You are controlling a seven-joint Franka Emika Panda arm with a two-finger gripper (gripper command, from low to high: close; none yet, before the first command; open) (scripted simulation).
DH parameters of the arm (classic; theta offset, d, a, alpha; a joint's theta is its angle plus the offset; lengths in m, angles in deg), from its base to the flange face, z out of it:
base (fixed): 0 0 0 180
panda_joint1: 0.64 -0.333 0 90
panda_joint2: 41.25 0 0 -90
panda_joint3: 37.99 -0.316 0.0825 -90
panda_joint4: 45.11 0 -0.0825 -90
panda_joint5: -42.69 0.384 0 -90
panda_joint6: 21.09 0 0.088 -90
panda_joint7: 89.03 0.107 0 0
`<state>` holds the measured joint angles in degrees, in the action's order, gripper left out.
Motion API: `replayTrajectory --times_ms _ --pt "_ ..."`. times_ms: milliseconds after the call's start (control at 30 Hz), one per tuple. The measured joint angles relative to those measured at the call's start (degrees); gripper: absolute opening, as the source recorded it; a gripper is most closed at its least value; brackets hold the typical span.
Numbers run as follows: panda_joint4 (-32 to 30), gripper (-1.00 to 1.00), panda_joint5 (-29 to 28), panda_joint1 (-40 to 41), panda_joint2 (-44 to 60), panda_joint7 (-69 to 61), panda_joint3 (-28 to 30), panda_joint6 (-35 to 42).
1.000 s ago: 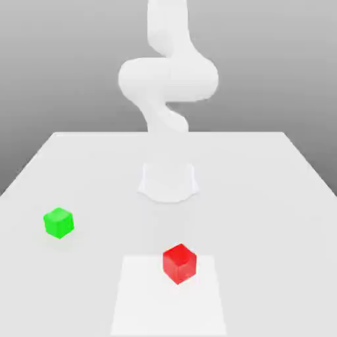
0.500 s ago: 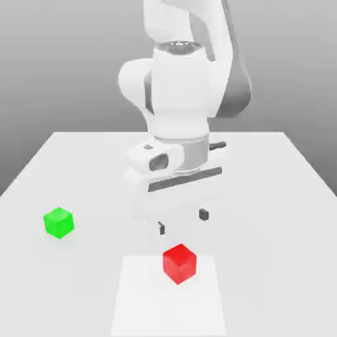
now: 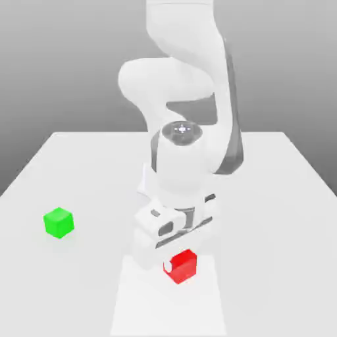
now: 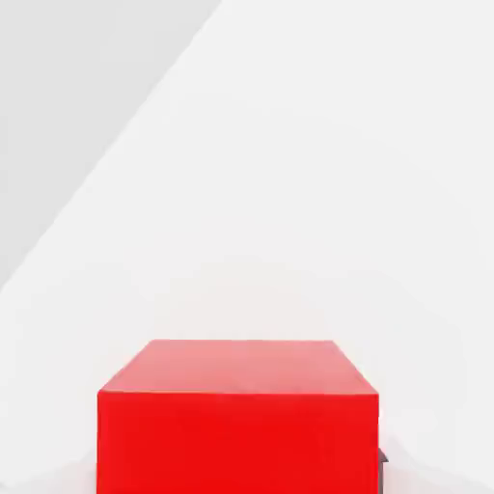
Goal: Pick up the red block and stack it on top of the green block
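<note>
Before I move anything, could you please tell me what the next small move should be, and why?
Probably a short, straight lift: the claw is down at the red block and looks shut on it, while the block sits on the white patch and the green block stands apart, toward the exterior view's left.

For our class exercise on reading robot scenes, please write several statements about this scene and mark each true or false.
1. The red block is on top of the green block. False: they are apart, the red one over the white square.
2. The gripper is at the red block. True.
3. The green block is on the white square. False: it sits on the grey surface beside it.
4. The green block is nearer the exterior view's left than the red block. True.
</note>
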<state>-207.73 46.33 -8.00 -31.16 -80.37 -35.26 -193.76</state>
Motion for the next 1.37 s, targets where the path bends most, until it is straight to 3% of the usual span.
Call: replayTrajectory --times_ms 200,767,1167,1333,1367 --pt "-1.68 -1.00 -3.99 -0.03 -11.60 2.91 1.11 9.91" --pt "-4.60 -1.00 -16.91 38.94 -25.08 25.11 21.35 19.81" --pt "-3.95 -1.00 1.79 31.13 -13.42 12.89 26.86 10.84" --pt "-4.18 -1.00 3.94 30.49 -8.72 11.40 27.00 5.32" --pt "-4.26 1.00 3.48 30.66 -8.14 11.74 27.17 4.48"
